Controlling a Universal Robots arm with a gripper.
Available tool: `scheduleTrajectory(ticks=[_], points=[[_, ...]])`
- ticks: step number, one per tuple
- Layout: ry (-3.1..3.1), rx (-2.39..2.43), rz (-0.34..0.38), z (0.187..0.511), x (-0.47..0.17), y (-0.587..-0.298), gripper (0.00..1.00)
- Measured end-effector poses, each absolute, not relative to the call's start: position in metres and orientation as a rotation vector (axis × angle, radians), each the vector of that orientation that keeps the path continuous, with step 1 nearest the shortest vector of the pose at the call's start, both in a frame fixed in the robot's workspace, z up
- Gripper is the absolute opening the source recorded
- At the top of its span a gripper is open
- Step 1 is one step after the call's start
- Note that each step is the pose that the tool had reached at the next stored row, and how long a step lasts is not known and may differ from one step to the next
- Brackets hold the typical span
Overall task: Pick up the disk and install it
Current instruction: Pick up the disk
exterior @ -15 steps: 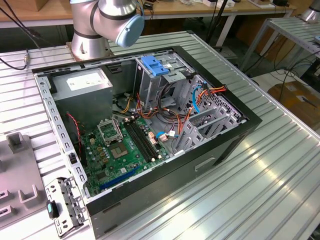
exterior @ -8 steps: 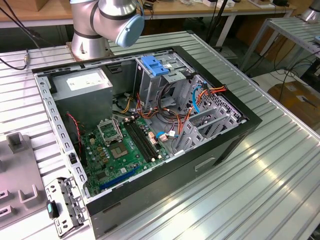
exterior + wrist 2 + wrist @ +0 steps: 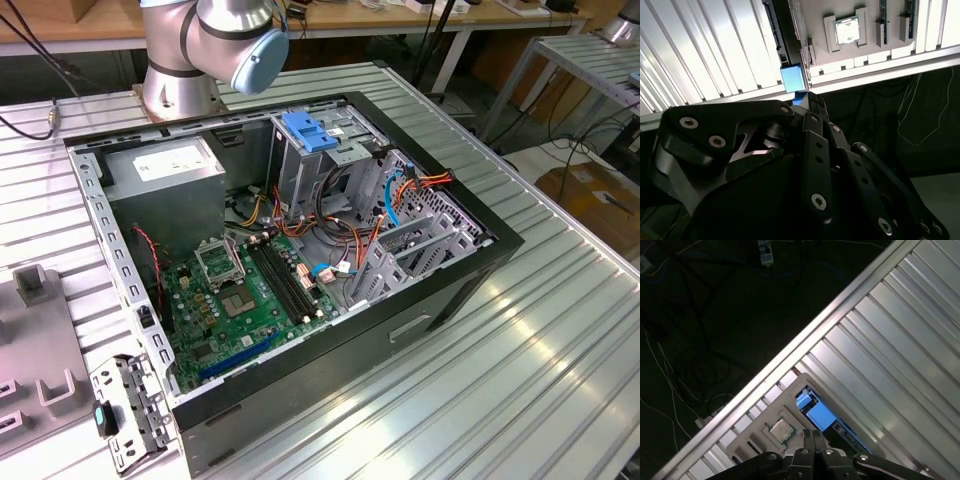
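Step in hand, judged: approach for pick; disk not yet lifted. Tool (image 3: 813, 434) hovers just above disk (image 3: 819, 415), tips drawn together, holding nothing. Disk sits in grey fixture (image 3: 756, 426) on counter (image 3: 880, 355), beside CPU chip (image 3: 780, 430), blue side rail showing. Pick would need tool opened and centred across disk. No print legible, and power-supply sticker (image 3: 170, 160) is unreadable.

Open computer case (image 3: 420, 322) on a ribbed aluminium table (image 3: 540, 380).
Inside: green motherboard (image 3: 240, 300), grey power supply (image 3: 165, 170), blue-handled drive cage (image 3: 310, 150); a processor chip (image 3: 846, 29) sits in a grey holder (image 3: 829, 33).
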State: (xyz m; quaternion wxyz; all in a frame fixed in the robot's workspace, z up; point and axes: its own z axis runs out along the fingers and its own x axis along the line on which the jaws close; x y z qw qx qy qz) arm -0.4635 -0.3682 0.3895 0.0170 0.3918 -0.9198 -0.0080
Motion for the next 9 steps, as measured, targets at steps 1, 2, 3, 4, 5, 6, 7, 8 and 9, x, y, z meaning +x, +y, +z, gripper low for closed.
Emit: scheduleTrajectory(ticks=[1,2,3,4,5,6,7,8,9], points=[[-2.852,1.234,-0.024,0.3895,-0.4635,-0.3682,0.11],[-2.846,1.248,-0.024,0.3895,-0.4634,-0.3682,0.11],[-2.841,1.258,-0.024,0.3895,-0.4634,-0.3681,0.11],[-2.838,1.265,-0.024,0.3895,-0.4635,-0.3681,0.11],[-2.834,1.274,-0.024,0.3894,-0.4634,-0.3679,0.11],[-2.83,1.284,-0.024,0.3892,-0.4634,-0.3678,0.11],[-2.826,1.292,-0.023,0.3891,-0.4635,-0.3677,0.11],[-2.823,1.297,-0.023,0.3891,-0.4635,-0.3676,0.11],[-2.822,1.3,-0.023,0.3891,-0.4635,-0.3677,0.11]])
